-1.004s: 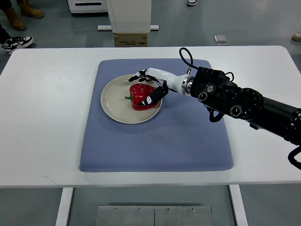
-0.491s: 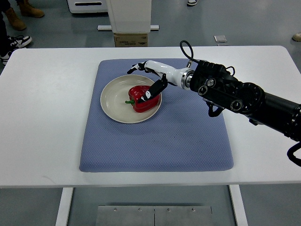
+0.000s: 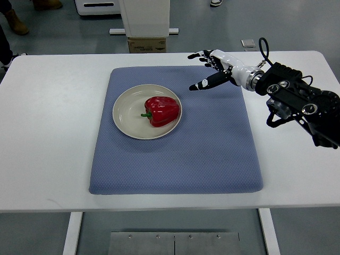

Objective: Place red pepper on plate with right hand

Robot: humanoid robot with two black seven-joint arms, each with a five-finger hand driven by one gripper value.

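A red pepper (image 3: 162, 110) with a green stem lies on a round cream plate (image 3: 126, 110) on the left half of a blue mat (image 3: 180, 159). My right hand (image 3: 204, 69) is open and empty, fingers spread, above the mat's far right edge, well to the right of the plate and apart from the pepper. Its black arm (image 3: 297, 101) comes in from the right edge. The left arm is out of view.
The mat lies on a white table (image 3: 48, 133). A white pillar base and a cardboard box (image 3: 147, 44) stand just beyond the table's far edge. A person's shoes (image 3: 13, 21) show on the floor at top left.
My right hand has let go of the pepper and drawn back to the right and away from the plate, fingers spread. The pepper stays on the plate.
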